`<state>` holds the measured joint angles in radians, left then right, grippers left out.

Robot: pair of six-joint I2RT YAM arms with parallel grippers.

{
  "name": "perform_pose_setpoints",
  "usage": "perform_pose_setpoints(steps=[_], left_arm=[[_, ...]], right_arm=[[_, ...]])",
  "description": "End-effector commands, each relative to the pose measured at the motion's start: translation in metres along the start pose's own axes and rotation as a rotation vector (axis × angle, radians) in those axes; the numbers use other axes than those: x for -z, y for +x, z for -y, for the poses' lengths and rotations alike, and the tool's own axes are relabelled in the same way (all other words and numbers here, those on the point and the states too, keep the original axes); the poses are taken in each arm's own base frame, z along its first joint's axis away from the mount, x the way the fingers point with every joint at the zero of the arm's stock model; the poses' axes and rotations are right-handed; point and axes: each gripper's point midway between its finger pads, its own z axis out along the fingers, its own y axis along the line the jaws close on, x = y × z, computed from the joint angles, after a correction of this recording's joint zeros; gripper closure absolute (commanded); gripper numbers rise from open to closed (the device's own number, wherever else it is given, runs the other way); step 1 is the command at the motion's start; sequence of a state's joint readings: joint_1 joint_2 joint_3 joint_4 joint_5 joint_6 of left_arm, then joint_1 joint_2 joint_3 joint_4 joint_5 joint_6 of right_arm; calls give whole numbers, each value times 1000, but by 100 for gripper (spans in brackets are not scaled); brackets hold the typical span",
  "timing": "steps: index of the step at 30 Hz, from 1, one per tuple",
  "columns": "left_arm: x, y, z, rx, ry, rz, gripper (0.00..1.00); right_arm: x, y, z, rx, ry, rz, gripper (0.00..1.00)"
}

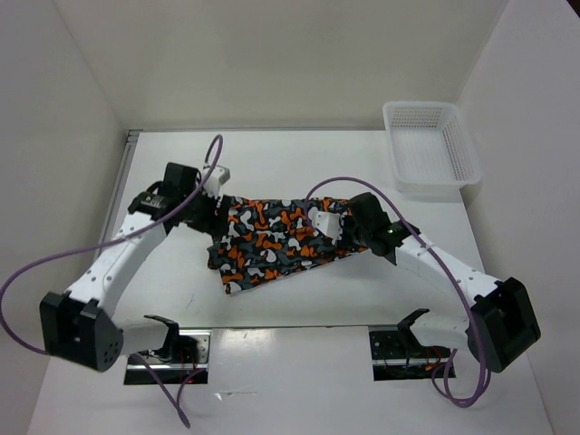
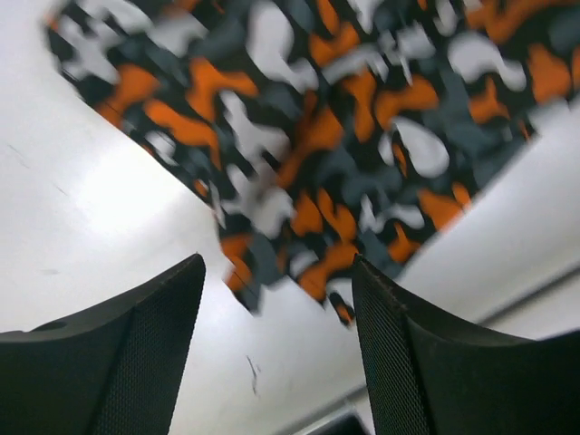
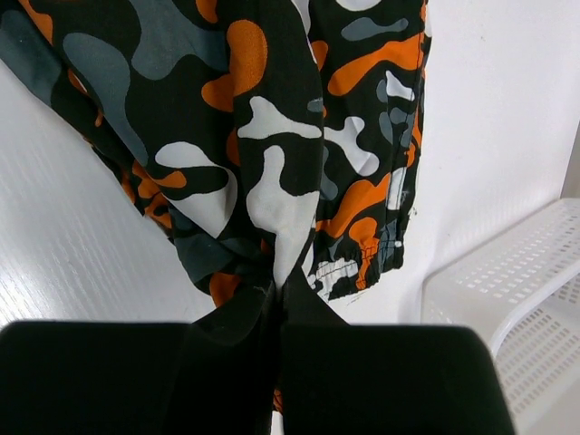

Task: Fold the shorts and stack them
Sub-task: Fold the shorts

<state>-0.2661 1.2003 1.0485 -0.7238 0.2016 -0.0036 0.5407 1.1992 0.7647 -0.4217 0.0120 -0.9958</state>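
Right pincer (image 3: 276, 294) pinches shorts (image 1: 272, 240): rumpled, orange-white-grey-black blotch print.

Robotics lab bench, set up as a closed test cell.
- White table (image 1: 299, 308) is boxed in by plain white panels (image 1: 272, 54) at 9, 12 and 3 o'clock.
- Left arm (image 1: 127, 254) and right arm (image 1: 444, 263), in white and black, are bolted along the 6 o'clock edge.
- Metal base plates (image 1: 168, 349) there show exposed wiring.
- Purple cables (image 1: 344, 178) loop loose off both arms.
- Only props: blotch-print shorts (image 1: 272, 240) at centre and a white plastic mesh basket (image 1: 433, 184) at 1 o'clock.
- Lighting is flat and even.
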Motion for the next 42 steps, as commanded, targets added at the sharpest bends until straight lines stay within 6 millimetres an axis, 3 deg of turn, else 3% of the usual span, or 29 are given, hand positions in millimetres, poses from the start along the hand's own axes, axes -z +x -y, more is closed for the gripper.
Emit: perform_pose_setpoints(steps=[1,6,10,13,16,19,24,26,27,28,30,31,32,33,34,35,36,38,39,41,42], left_arm=[[-24,-31,-33,43,-61,16,27],[-28,27,-12,130,66,-229,23],[-28,52,-7,162,82,-330,19],[-32,54,1,168,124,-355,19],[-46,79,3,136,100,-436,23],[-54,85,-2,114,64,-445,42],[-67,80,-13,86,10,-422,96],[-68,66,-20,70,-23,-383,98],[-69,40,-26,50,-53,-308,100],[-68,21,-42,29,-139,-257,100],[-65,-41,-65,-3,-264,-72,100],[-48,-91,-86,-11,-390,53,100],[-42,-130,-97,-9,-455,174,100],[-31,-158,-105,-3,-508,255,100],[-17,-182,-115,11,-577,324,100],[-1,-220,-117,22,-603,437,100],[11,-234,-119,31,-625,488,100],[17,-247,-119,40,-655,539,100],[11,-241,-113,28,-643,522,100],[6,-225,-106,17,-640,498,100],[0,-214,-107,15,-640,480,100]], right_arm=[[0,-4,1,22,8,17,100],[-2,-4,-1,22,-6,18,100],[-8,-3,-3,22,-17,11,100],[-8,-3,-3,22,-25,5,100],[-10,-1,-8,22,-46,2,100],[-9,-4,-5,13,-38,7,100],[-13,-7,-1,4,-31,12,100],[-17,-14,8,-36,-19,21,100],[-18,-17,11,-51,-15,23,100],[-17,-33,31,-94,36,63,100],[-25,-38,58,-157,100,60,100],[-18,-57,96,-195,202,121,100],[-17,-58,117,-268,254,136,100],[-25,-55,132,-308,294,119,100],[-14,-68,168,-348,389,164,100],[-13,-63,184,-408,429,162,100],[-12,-61,205,-449,489,145,100],[-12,-53,220,-507,524,126,100],[-9,-50,225,-526,537,129,100],[-11,-38,218,-493,530,97,100],[-12,-29,203,-480,512,75,100]])
